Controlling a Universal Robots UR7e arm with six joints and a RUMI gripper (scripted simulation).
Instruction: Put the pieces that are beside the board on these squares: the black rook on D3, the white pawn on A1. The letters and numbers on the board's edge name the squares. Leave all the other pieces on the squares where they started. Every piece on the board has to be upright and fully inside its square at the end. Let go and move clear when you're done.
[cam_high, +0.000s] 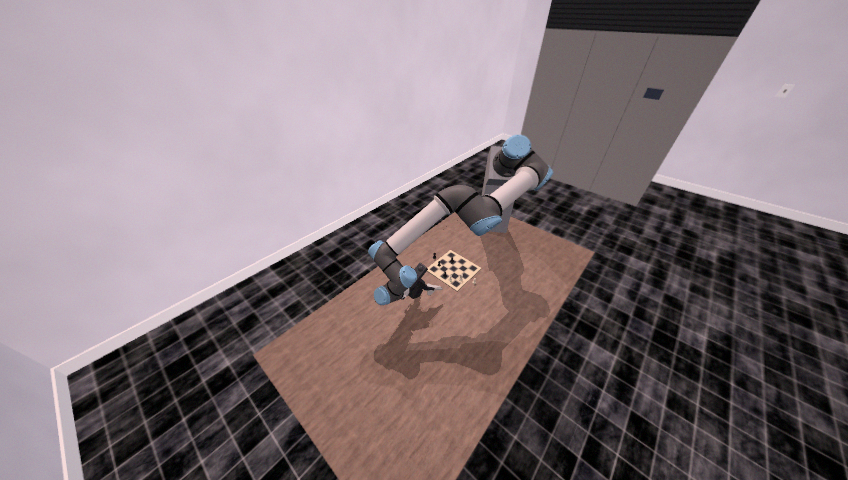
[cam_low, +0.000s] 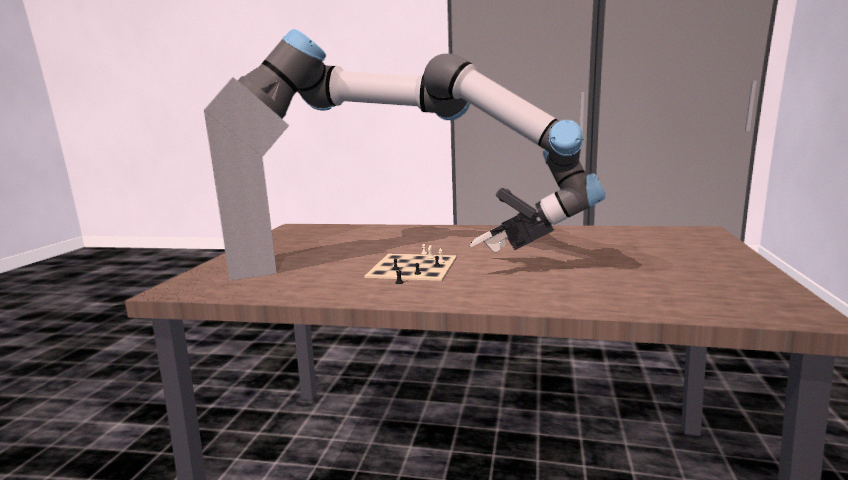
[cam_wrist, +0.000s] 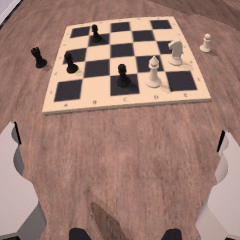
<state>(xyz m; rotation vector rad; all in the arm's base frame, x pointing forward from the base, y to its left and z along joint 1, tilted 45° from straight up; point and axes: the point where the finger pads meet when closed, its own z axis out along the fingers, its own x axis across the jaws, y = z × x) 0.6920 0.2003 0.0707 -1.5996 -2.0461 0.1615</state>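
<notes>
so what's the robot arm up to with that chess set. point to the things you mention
Nothing is in hand yet: the gripper (cam_high: 439, 287) (cam_low: 484, 242) (cam_wrist: 120, 128) is open, off to one side of the chessboard (cam_high: 470, 267) (cam_low: 380, 275) (cam_wrist: 145, 102). The job is to set the black rook (cam_high: 434, 256) (cam_low: 399, 277) (cam_wrist: 39, 59) on D3 and the white pawn (cam_high: 474, 281) (cam_wrist: 206, 44) on A1. Both stand upright beside the board, on opposite sides, and other black and white pieces stand on it.

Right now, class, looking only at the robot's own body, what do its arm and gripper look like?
The arm has smooth, whitish tube-shaped links, dark grey rounded joints with black rings, and light blue round caps. The gripper has a blocky black body and two pale fingers with black edges near their tips.
</notes>
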